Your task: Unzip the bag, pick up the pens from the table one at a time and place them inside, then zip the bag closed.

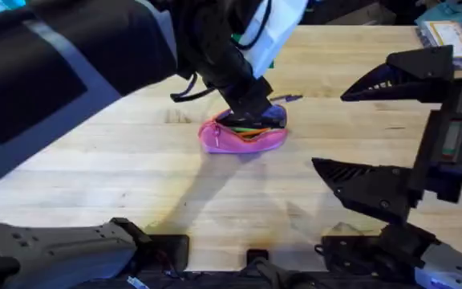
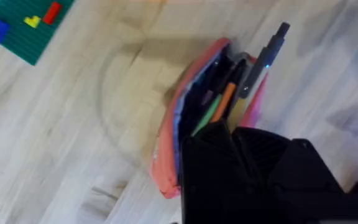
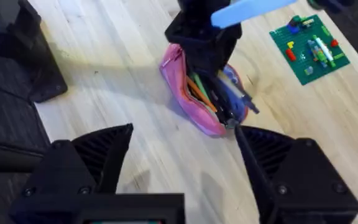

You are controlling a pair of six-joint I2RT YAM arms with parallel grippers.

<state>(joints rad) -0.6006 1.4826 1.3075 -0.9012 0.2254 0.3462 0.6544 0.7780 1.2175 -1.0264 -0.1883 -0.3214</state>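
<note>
The bag (image 1: 243,135) lies unzipped mid-worktop (image 1: 135,177), pens inside, so loading is judged abt done. The left pincer (image 1: 251,108) is sunk into the mouth; its opening or grip cannot be told. The right pincer (image 3: 185,155) is held wide open, empty, well apart. Next, withdrawal w/o dragging pens out, then the zip. A dark pen (image 2: 263,56) jutting past the bag's end is shown by the left wrist view; the green board (image 3: 309,46) is shown clearer by the right wrist view

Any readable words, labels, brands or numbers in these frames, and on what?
None can be read.
Pink fabric zipper pouch: no print shows.
Pens in its open mouth: no markings legible.
Green board with coloured pieces: no lettering.
Papers at the light-wood table's far corner: too blurred.
</note>
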